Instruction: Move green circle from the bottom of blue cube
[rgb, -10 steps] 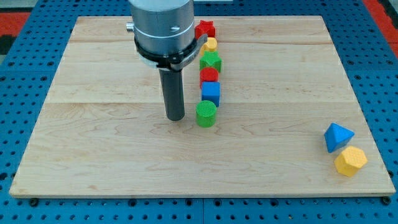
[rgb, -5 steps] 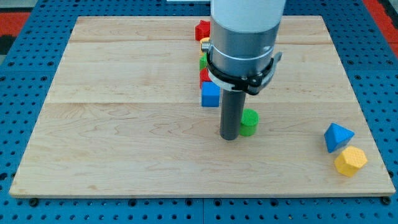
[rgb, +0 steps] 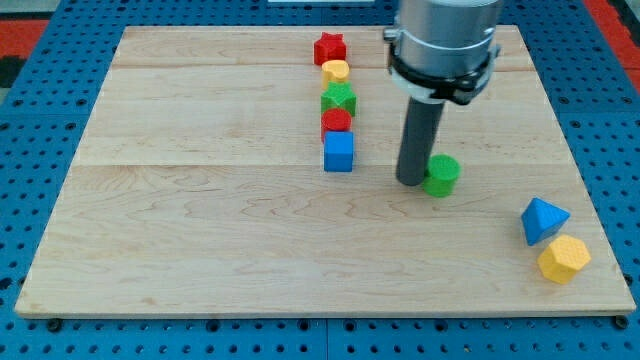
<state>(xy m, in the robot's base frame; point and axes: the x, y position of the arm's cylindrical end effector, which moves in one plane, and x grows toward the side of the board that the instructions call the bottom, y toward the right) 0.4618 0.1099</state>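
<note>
The green circle (rgb: 441, 175) lies on the wooden board (rgb: 200, 200), well to the right of the blue cube (rgb: 339, 152) and slightly lower in the view. My tip (rgb: 412, 180) stands right against the green circle's left side, between it and the blue cube. The blue cube is the lowest block of a column near the view's top middle.
Above the blue cube the column holds a red circle (rgb: 336, 121), a green star (rgb: 339, 98), a yellow block (rgb: 336, 71) and a red star (rgb: 329, 48). A blue triangle (rgb: 543, 219) and a yellow hexagon (rgb: 564, 258) lie at the view's lower right.
My tip has swept from the left of the green circle toward the view's right, pushing the circle from just below the blue cube out to the right of it.
</note>
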